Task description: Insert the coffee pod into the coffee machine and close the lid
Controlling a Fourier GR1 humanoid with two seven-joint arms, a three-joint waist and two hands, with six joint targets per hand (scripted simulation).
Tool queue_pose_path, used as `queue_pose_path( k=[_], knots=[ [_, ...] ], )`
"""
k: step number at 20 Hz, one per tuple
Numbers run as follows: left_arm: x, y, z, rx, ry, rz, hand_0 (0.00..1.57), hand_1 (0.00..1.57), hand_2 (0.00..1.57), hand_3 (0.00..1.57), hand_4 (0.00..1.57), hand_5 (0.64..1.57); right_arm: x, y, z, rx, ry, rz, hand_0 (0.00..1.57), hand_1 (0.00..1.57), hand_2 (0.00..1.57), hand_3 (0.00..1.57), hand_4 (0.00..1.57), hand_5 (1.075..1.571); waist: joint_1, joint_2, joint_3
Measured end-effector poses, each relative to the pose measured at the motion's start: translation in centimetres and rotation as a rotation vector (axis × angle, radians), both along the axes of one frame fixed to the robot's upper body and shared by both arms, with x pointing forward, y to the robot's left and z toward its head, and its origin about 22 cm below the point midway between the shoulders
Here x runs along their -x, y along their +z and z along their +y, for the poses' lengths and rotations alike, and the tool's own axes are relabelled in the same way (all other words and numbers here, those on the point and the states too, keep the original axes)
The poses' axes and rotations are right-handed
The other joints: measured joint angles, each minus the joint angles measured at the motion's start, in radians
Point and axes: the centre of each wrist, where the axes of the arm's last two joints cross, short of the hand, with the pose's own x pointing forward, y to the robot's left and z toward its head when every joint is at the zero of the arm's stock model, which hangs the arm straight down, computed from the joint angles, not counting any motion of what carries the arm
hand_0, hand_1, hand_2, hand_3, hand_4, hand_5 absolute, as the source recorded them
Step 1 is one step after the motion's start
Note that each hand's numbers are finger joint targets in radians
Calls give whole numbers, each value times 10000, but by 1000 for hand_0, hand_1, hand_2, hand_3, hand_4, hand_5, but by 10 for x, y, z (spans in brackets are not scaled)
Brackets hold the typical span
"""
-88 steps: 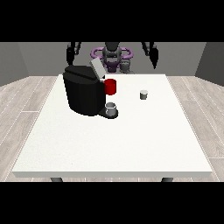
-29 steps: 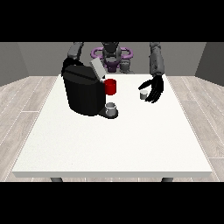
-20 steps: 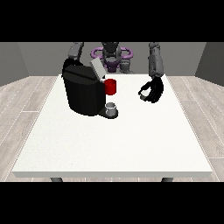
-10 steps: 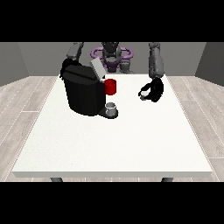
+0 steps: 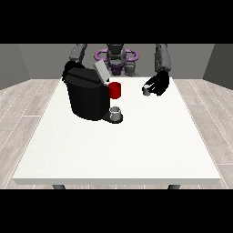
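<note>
Hand [image 5: 159,83] around coffee pod [image 5: 146,90], over the table's far right part

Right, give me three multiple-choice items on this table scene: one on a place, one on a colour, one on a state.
1. Where is the coffee pod?
A. inside the machine
B. in the robot hand at the view's right
C. at the table's near edge

2. What colour is the part on the coffee machine's side?
A. red
B. green
C. yellow

3. How is the lid?
A. raised
B. shut
C. lying on the table

B: the robot hand curls round it.
A: the red part shows.
A: it tilts up.
</note>
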Motion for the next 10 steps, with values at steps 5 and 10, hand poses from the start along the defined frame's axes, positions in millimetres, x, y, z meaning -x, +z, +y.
queue_pose_path(
  k=[5, 10],
  knots=[
    [-18, 36, -16, 49, -717, -227, 1235, 1235, 1323, 1291, 571, 1571, -4, -7, 6, 31, -22, 148, 0, 0, 0, 0, 443, 1571, 98, -180, 3],
    [-26, 57, -23, 44, -762, -486, 1252, 1252, 1329, 1292, 573, 1571, -8, -5, 9, 60, 239, -36, 0, 0, 0, 0, 497, 1571, -94, -131, 1]
  ],
)
